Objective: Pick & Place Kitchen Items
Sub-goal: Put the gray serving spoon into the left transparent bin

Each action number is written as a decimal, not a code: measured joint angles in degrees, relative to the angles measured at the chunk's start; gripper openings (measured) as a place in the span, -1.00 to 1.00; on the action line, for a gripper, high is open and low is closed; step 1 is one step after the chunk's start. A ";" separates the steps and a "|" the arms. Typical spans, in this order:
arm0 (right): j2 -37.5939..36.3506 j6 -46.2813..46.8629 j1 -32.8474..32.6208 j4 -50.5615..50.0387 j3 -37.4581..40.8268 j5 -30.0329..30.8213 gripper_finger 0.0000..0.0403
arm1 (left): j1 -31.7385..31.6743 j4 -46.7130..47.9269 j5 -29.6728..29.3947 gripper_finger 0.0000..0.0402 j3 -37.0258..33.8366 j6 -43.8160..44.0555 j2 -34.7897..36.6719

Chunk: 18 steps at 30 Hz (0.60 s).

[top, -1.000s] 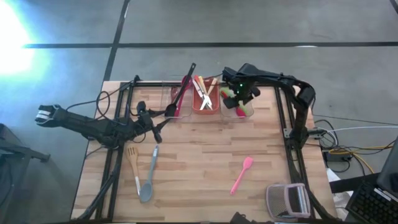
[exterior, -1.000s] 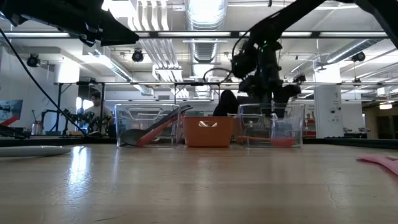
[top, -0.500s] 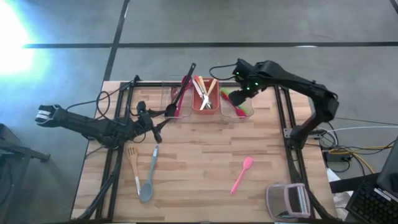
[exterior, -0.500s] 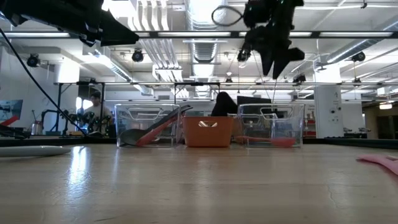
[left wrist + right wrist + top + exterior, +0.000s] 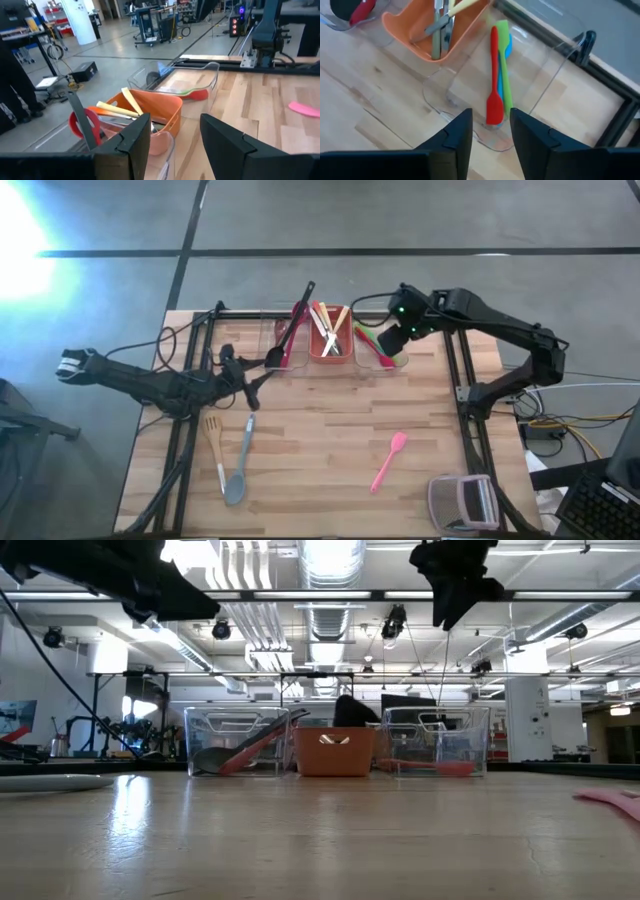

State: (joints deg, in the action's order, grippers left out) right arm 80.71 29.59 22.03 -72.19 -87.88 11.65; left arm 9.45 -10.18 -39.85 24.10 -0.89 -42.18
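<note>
Red, green and blue spatulas (image 5: 499,75) binned at 12 o'clock; pink spatula (image 5: 389,461), grey spoon (image 5: 240,463), wooden fork (image 5: 213,438) left; both grippers (image 5: 403,332) (image 5: 243,383) parted, empty.

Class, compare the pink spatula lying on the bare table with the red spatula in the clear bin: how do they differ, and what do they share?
The pink spatula lies loose on the open wood; the red spatula sits inside the clear bin.
The pink spatula lies alone; the red spatula lies against a green utensil and a blue one.
The pink spatula is pale pink, the red spatula bright red.
Both lie flat and ungripped.
</note>
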 joint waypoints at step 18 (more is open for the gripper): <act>1.07 -3.26 -2.68 1.02 2.96 2.13 -0.53 | 0.57 41.52 13.24 -0.13 12.61 32.60 -4.63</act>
State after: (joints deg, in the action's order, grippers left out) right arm 81.78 26.33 19.35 -71.17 -84.92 13.78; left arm 10.03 31.35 -26.61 36.71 31.71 -46.81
